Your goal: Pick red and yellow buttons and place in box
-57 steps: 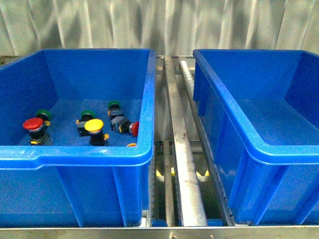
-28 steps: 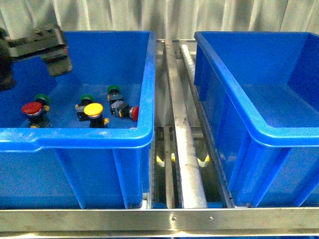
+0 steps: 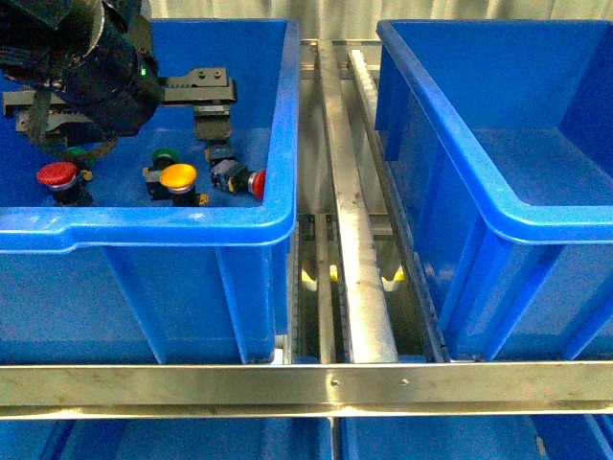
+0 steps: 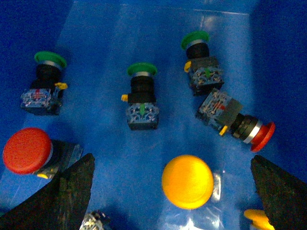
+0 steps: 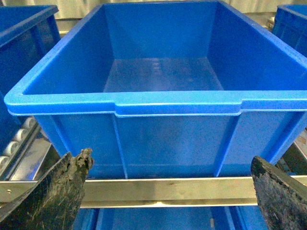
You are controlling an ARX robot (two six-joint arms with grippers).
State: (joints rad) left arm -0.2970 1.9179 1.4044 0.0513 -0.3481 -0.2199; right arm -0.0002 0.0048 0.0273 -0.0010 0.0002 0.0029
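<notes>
In the left blue bin [image 3: 144, 225] an upright yellow button [image 3: 178, 176] [image 4: 187, 181] stands between an upright red button [image 3: 57, 174] [image 4: 26, 150] and a red one lying on its side [image 3: 257, 182] [image 4: 263, 136]. The edge of another yellow cap [image 4: 259, 218] shows beside one finger. My left gripper [image 3: 144, 134] [image 4: 175, 191] hangs open above the yellow button, its fingers either side and clear of it. The box [image 3: 498, 211] [image 5: 163, 103] on the right is empty. My right gripper [image 5: 170, 196] is open in front of the box's near wall, out of the front view.
Three green-capped switches [image 4: 142, 70] lie behind the red and yellow ones in the left bin. A roller rail [image 3: 359, 259] runs between the two bins. A metal frame bar [image 3: 306, 383] crosses in front, with more blue bins below.
My left arm has come further into the left bin, from its left edge to over the buttons. The front view has tipped downward, showing the frame bar.
</notes>
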